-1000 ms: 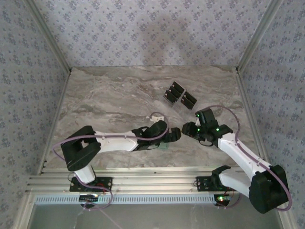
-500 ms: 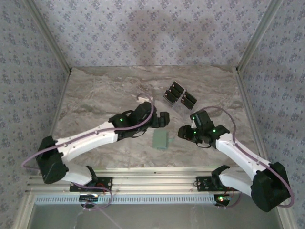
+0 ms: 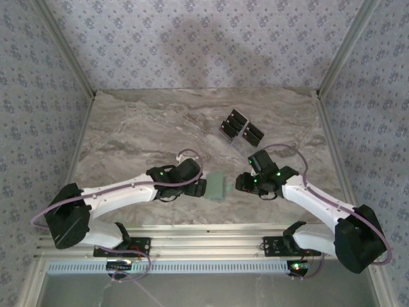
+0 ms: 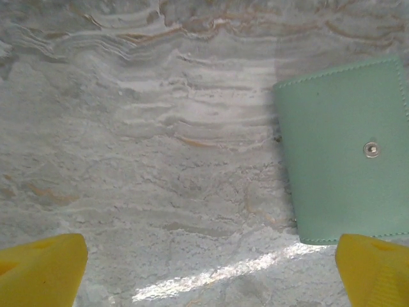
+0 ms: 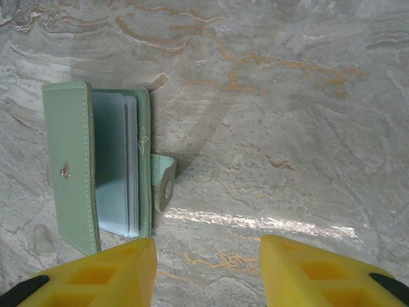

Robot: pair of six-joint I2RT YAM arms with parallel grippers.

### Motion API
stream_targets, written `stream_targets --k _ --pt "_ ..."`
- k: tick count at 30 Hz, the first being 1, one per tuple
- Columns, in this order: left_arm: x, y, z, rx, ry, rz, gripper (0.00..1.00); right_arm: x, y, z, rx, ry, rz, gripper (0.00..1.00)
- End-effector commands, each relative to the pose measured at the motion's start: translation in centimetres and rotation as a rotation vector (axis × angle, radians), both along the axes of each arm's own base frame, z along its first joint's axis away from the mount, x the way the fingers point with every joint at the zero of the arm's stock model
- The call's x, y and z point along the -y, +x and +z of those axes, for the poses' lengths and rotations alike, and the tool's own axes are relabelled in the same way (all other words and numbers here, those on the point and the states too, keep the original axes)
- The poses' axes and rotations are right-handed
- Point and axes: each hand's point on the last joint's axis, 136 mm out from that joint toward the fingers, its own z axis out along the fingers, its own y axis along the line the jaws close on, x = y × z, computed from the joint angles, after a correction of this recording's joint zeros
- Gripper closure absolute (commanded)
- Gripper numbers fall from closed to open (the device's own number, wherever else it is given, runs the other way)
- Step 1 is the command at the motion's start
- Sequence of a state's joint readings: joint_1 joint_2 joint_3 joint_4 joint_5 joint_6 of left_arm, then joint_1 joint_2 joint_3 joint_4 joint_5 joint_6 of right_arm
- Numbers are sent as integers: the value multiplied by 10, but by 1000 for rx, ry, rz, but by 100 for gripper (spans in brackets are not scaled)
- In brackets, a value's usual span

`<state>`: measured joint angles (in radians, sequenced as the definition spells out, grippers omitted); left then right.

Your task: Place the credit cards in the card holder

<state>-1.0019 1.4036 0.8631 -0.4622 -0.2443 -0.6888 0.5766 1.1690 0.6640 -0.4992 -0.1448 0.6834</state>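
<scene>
The small, flat, pale green bifold card holder (image 3: pixel 217 186) lies on the grey marbled bench (image 3: pixel 140 134) between the two hands. The left hand (image 3: pixel 203 188) has its yellow fingers (image 4: pixel 38 272) spread wide with nothing between them. The card holder sits just ahead of its right finger, outer face up, a small metal snap showing. The right hand (image 3: pixel 243 183) also has its fingers apart, over bare bench. Ahead of it and to its left the card holder gapes slightly, grey-blue inside, its snap tab (image 5: pixel 165 183) hanging loose. The thin, glossy black rectangular credit cards (image 3: pixel 234 121) lie clustered on the bench beyond the right hand, well apart from the card holder.
</scene>
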Motion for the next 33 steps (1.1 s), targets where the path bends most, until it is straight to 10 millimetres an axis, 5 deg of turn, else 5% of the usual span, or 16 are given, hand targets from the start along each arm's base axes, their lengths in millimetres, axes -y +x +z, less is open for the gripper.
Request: stream_targets --k 1,11,33 --pt "22 2 1 4 -46 -51 0 0 4 5 7 -27 2 51" --pt "35 3 -28 -26 2 -71 0 -7 7 1 -7 -35 17 52" --pt "22 -7 -70 -48 157 -32 0 -24 16 -3 -25 -56 60 54"
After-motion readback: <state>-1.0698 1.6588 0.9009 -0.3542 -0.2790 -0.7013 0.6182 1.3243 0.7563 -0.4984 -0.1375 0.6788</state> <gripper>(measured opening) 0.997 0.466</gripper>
